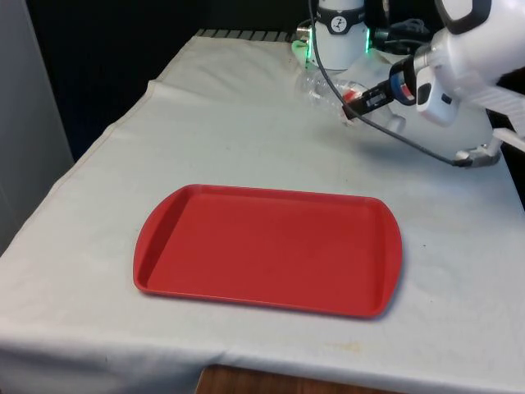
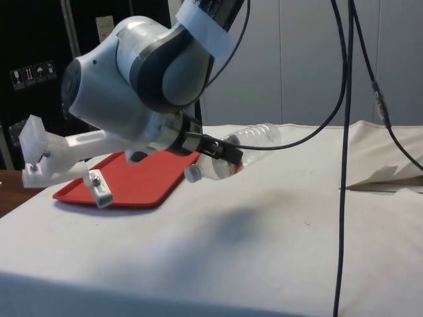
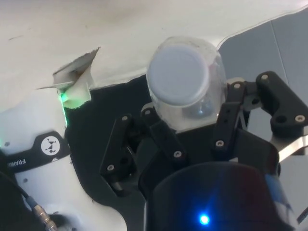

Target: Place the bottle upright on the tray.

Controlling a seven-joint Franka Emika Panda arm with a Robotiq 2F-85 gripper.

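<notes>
A clear plastic bottle (image 1: 321, 84) with a white cap (image 2: 192, 173) and a red label hangs just above the cloth at the table's far end. It lies almost flat, with its cap end pointing away from the robot's base. My gripper (image 1: 358, 104) is shut on it around the middle. In the wrist view the cap (image 3: 178, 74) faces the camera, and a black finger (image 3: 164, 138) presses on either side of the bottle. The red tray (image 1: 267, 250) lies empty in the middle of the table, nearer the front edge, well away from the gripper (image 2: 221, 154).
The robot's base (image 1: 340, 33) stands just behind the bottle. Black cables (image 2: 344, 132) hang from the arm down to the cloth. A raised fold in the cloth (image 2: 386, 177) sits near the table's far end. White cloth surrounds the tray (image 2: 132, 181).
</notes>
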